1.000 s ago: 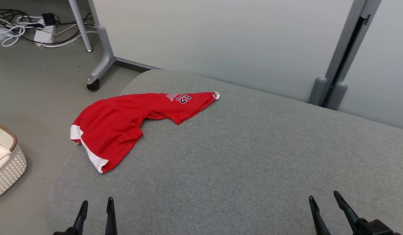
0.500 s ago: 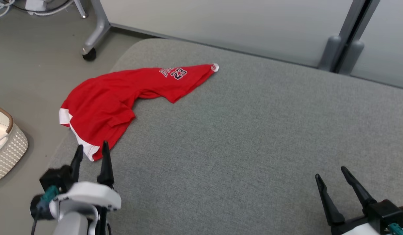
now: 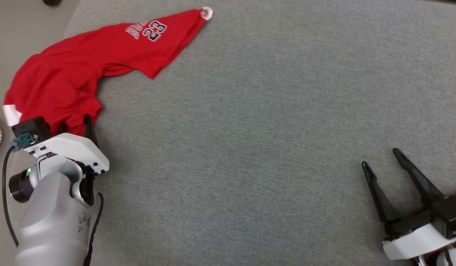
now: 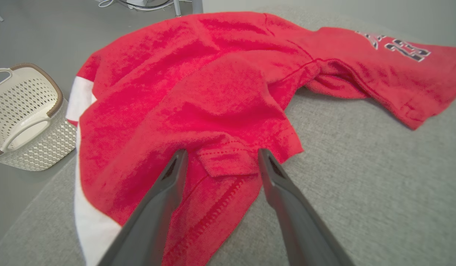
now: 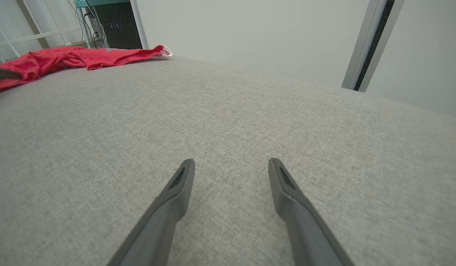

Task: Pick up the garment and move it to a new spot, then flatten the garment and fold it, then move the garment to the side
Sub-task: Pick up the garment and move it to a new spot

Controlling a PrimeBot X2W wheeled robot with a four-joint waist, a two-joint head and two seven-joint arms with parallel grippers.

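One red garment (image 3: 65, 74), one grey padded bench (image 3: 250, 129), one white lattice basket (image 4: 24, 114). Two robot grippers, each with two dark fingers: left gripper (image 4: 220, 155), right gripper (image 5: 231, 164).

left gripper (image 3: 74, 125): two long, dark, tapering fingers on a white wrist shell (image 3: 71, 147) dotted with small dark screws. beside it, a black block with a teal plug (image 3: 24, 139) and a green light (image 3: 28, 171). pale grey forearm (image 3: 50, 221), thin black cable (image 3: 3, 184). right gripper (image 3: 380, 157): matching dark fingers, black base, white shell.
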